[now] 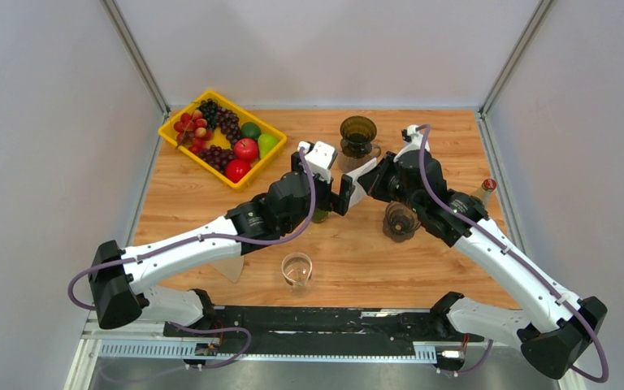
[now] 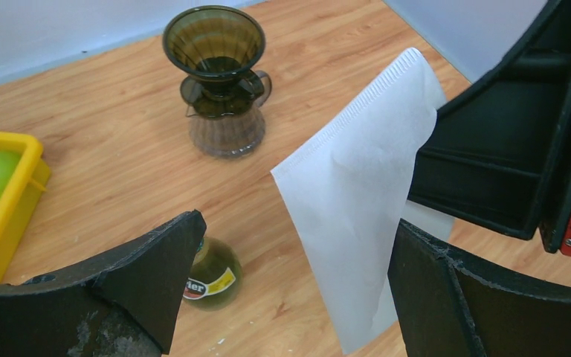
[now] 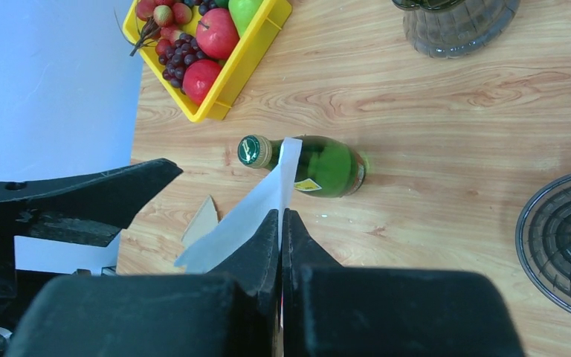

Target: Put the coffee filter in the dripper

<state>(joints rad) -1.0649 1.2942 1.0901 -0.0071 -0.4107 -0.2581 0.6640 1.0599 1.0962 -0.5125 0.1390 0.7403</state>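
Note:
A white paper coffee filter (image 2: 357, 201) hangs in the air, pinched at one edge by my right gripper (image 3: 281, 217), which is shut on it. My left gripper (image 2: 297, 290) is open, and the filter's lower part hangs between its fingers, close to the right finger (image 2: 453, 297). In the top view both grippers meet over the table's middle, left gripper (image 1: 344, 195) and right gripper (image 1: 363, 180). The dark olive dripper (image 1: 358, 130) sits on a glass server at the back, also in the left wrist view as the dripper (image 2: 214, 41).
A green bottle (image 3: 320, 167) lies on the table below the grippers. A second ribbed dark cone (image 1: 400, 221) stands by the right arm. A yellow fruit tray (image 1: 180, 142) is back left, a glass (image 1: 296, 270) near front, a tan paper (image 3: 202, 219) beside it.

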